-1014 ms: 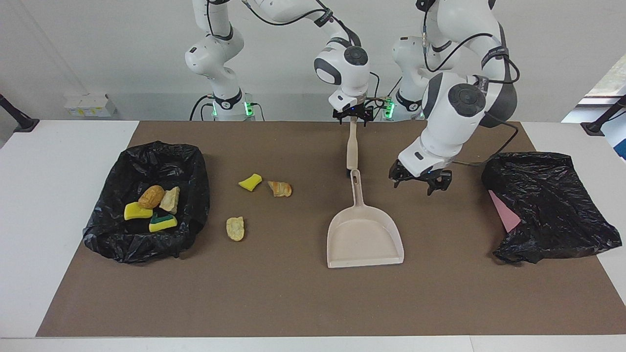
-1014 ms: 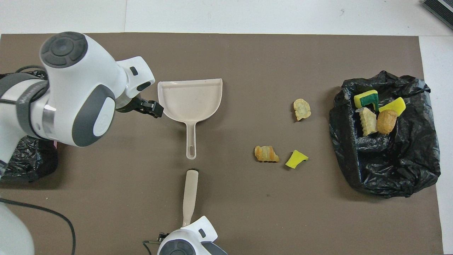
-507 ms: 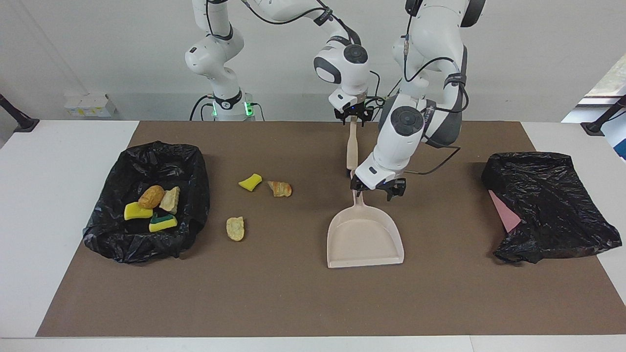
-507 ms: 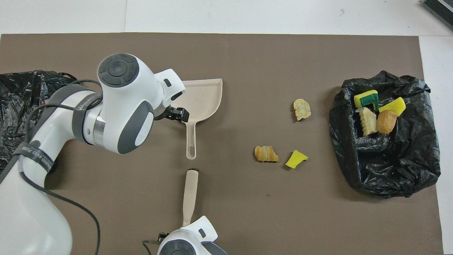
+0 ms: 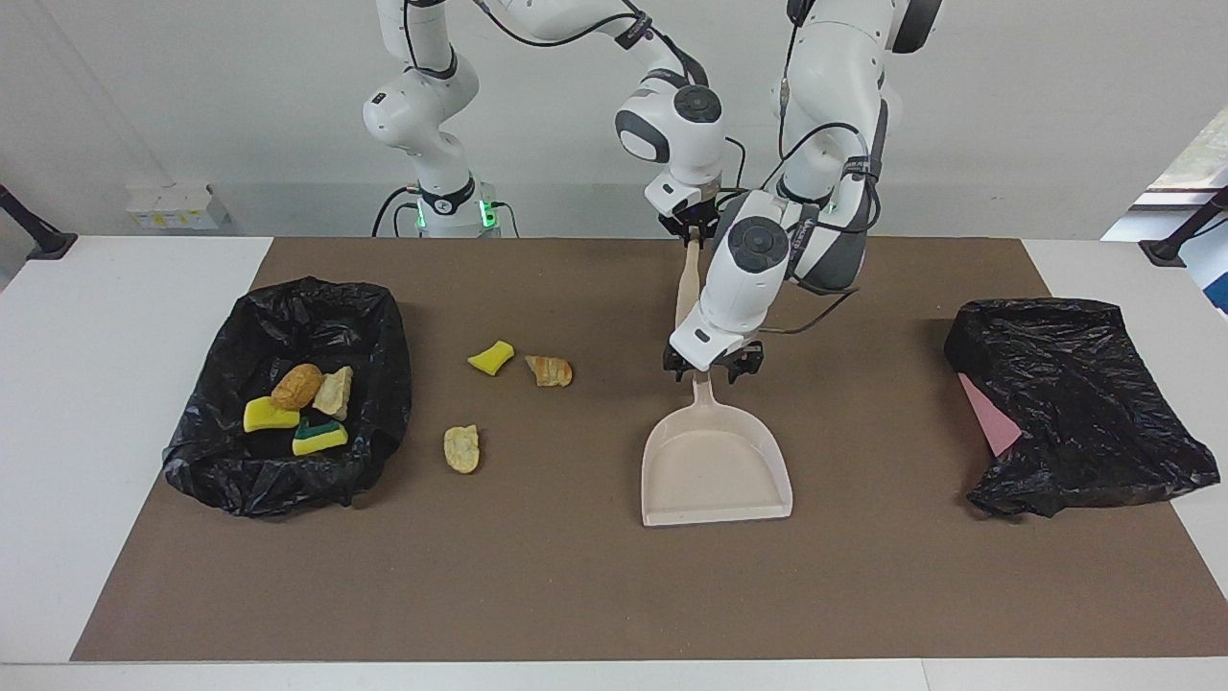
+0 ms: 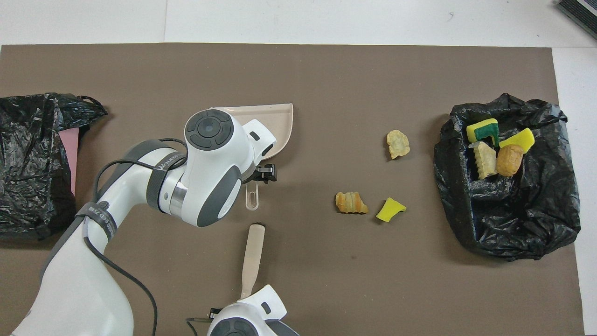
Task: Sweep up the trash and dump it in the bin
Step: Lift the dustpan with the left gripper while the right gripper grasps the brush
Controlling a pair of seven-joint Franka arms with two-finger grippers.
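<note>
Three pieces of trash lie loose on the brown mat: a yellow sponge piece (image 5: 491, 357) (image 6: 391, 209), a bread chunk (image 5: 550, 370) (image 6: 351, 202) and a tan scrap (image 5: 461, 448) (image 6: 398, 143). Several more sit in the black-bagged bin (image 5: 240, 485) (image 6: 513, 233) at the right arm's end. The beige dustpan (image 5: 715, 465) (image 6: 280, 122) lies flat mid-table, handle toward the robots. My left gripper (image 5: 705, 372) is down at that handle, open, a finger on each side. My right gripper (image 5: 693, 230) is shut on the top of the beige brush (image 5: 686, 288) (image 6: 253, 254), which stands just nearer the robots than the dustpan.
A crumpled black bag (image 5: 1074, 393) (image 6: 28, 154) with a pink sheet (image 5: 988, 415) showing lies at the left arm's end of the mat. White table borders the mat on all sides but the robots'.
My left arm swung from beside the dustpan to its handle and came down around it. My right gripper closed on the brush, whose handle has tilted slightly.
</note>
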